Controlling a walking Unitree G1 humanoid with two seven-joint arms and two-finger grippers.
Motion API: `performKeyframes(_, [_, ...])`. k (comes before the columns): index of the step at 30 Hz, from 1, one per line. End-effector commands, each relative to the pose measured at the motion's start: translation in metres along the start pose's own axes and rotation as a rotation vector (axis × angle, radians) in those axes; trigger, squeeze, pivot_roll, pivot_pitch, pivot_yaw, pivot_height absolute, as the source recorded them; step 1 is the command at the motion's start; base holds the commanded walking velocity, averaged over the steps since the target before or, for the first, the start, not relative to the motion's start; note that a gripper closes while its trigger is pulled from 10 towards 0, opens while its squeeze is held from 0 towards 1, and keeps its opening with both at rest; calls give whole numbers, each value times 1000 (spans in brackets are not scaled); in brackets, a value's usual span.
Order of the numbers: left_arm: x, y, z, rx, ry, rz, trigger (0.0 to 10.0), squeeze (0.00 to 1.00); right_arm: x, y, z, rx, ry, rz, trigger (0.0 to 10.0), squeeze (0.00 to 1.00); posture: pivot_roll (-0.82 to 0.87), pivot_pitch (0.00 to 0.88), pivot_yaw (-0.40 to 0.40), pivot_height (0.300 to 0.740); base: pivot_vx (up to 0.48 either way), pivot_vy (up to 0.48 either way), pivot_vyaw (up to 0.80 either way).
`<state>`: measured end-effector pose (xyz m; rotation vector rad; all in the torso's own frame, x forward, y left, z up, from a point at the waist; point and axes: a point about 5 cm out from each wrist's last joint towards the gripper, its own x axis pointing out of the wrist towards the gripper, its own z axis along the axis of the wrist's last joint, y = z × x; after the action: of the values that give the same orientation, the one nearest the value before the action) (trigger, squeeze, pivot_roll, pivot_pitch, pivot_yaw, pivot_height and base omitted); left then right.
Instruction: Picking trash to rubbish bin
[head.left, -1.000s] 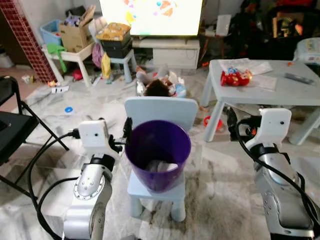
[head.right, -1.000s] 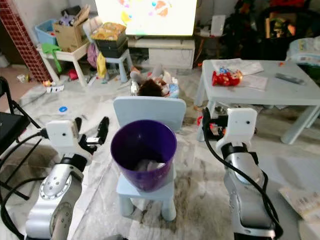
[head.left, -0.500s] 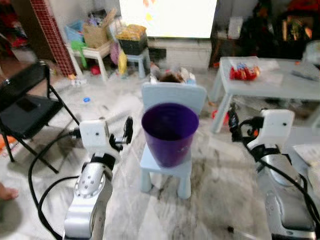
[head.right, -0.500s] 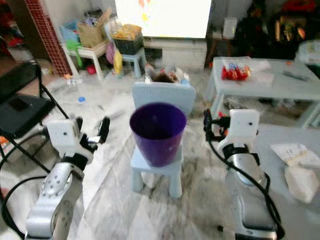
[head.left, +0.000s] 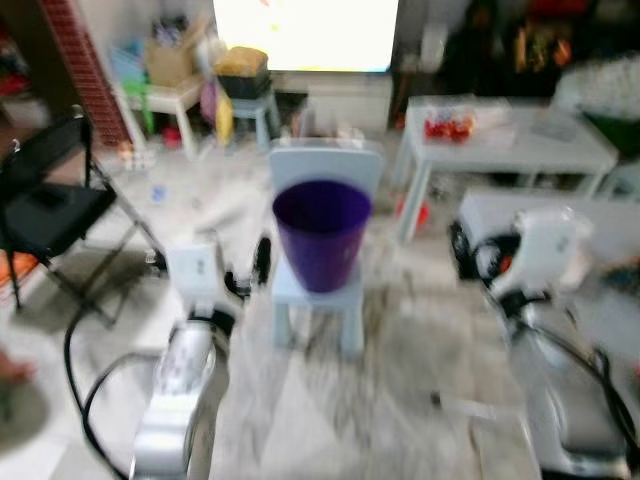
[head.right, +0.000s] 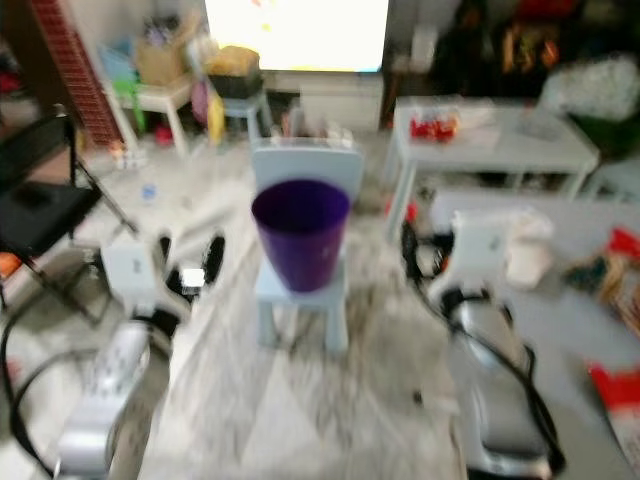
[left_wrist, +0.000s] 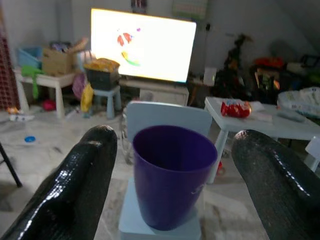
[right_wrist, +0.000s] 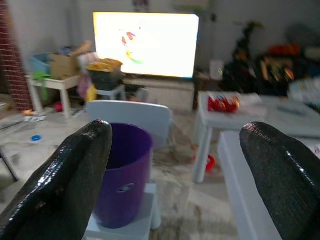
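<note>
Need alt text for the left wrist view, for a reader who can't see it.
A purple bin stands on a small pale blue chair, framed between the left gripper's two open black fingers. Behind are a bright TV screen and a white table with a red packet.

Small pale-blue chair (head.left: 318, 290) on marble floor (head.left: 400, 400) (blurred), carrying purple bin (head.left: 321, 232)

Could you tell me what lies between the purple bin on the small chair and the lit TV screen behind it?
In the left wrist view, the chair's pale blue backrest rises directly behind the purple bin; beyond it come floor with a person lying on it and a low white cabinet under the TV screen.
</note>
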<state>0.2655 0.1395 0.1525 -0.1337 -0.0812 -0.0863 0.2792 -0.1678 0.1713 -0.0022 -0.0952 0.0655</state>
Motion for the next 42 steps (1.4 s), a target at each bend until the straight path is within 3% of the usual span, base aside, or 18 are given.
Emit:
performKeyframes(1, [1,-1,1,1,-7,-2,10000,0,1,-1,7,-30,-18,11,10000,0,10,4,-8,740,0,0,0])
performKeyframes(13, [4,3,3,-45,-9,23,10000,0,1,2,7,-21,11,45,10000,0,10,5,-9,740,0,0,0])
performKeyframes(20, [6,5,0,-105,36,34,10000,0,1,0,5,-17,23,39,10000,0,8,4,-7,740,0,0,-800])
performKeyframes(25, [8,6,3,-76,19,36,10000,0,2,-1,5,-14,27,40,10000,0,9,2,-7,740,0,0,-480])
performKeyframes(42, [12,12,6,-106,26,39,10000,0,4,-1,4,-14,31,38,10000,0,15,0,-7,740,0,0,-141])
